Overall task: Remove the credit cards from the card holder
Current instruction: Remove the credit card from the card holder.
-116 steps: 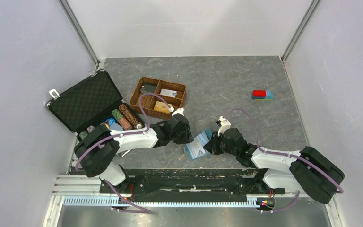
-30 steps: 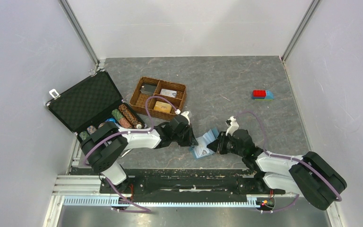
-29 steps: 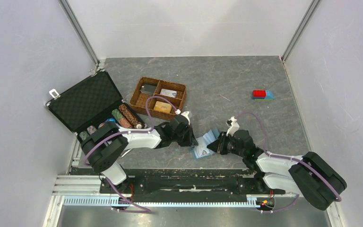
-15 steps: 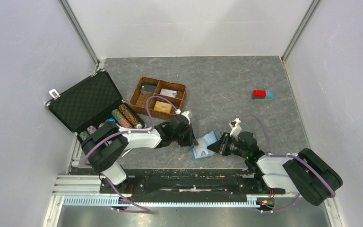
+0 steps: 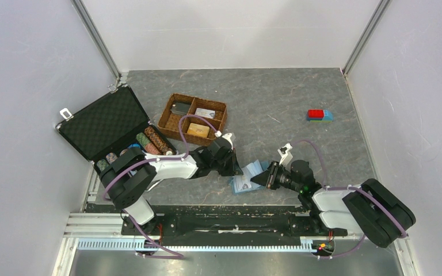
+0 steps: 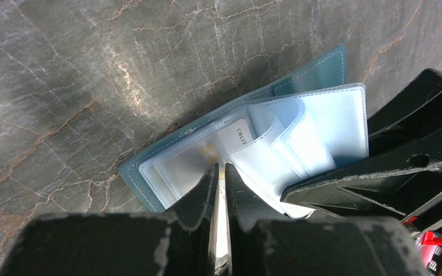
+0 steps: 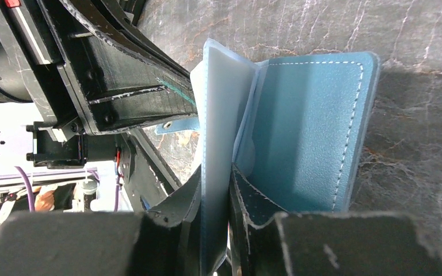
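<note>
The card holder (image 5: 246, 179) lies open on the grey table between my two grippers. Its teal cover (image 7: 305, 126) is spread on the table and its pale-blue sleeves (image 6: 299, 132) stand up. My right gripper (image 5: 259, 180) comes in low from the right and is shut on a bunch of those sleeves (image 7: 214, 115), as the right wrist view (image 7: 216, 169) shows. My left gripper (image 5: 236, 171) is at the holder's left page. In its wrist view (image 6: 218, 168) its jaws are nearly together on a thin white card (image 6: 242, 133) with printed letters. No orange card shows.
A brown wicker tray (image 5: 194, 98) with small items stands behind the left arm. An open black foam-lined case (image 5: 106, 121) with rolls of poker chips (image 5: 152, 142) is at the left. A red and blue block (image 5: 319, 115) lies far right.
The holder is still held open with sleeves raised. My right gripper has stayed at about the same place; the left gripper has barely shifted.
</note>
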Robot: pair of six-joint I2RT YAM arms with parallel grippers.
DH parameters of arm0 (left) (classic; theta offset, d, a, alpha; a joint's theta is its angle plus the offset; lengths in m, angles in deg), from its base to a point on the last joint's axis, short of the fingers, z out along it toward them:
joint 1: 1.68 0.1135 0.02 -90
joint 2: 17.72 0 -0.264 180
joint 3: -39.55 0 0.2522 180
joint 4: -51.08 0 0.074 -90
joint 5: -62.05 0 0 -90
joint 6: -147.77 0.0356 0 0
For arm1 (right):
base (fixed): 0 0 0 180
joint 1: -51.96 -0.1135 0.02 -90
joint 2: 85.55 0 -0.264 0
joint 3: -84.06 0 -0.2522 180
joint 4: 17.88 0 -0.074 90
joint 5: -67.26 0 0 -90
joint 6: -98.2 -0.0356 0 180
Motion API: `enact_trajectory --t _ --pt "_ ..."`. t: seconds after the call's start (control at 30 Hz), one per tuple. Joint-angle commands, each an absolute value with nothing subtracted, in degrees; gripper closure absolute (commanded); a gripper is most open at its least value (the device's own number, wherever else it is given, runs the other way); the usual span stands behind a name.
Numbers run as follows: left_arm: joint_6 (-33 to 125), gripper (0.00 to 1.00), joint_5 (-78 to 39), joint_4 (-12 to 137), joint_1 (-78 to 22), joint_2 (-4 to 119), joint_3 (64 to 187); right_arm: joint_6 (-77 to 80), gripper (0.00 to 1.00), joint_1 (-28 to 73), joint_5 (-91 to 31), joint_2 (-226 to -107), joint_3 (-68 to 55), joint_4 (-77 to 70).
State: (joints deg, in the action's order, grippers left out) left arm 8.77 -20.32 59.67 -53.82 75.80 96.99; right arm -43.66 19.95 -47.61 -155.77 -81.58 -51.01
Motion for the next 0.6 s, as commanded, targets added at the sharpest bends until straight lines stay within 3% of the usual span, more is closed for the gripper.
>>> enact_trajectory --t 0.0,0.4,0.57 --pt "8.08 0.85 -18.97 58.91 -53.97 76.18 98.21 -42.61 0.8 20.01 -50.42 -156.41 -80.65 -55.19" --pt "7.83 0.82 -13.58 55.85 -53.98 77.39 100.48 -33.58 0.46 19.98 -47.06 -152.23 -74.92 -39.28" --pt "8.8 0.81 -12.39 54.83 -54.15 77.74 102.07 -30.44 0.39 19.96 -44.82 -150.62 -73.12 -33.79"
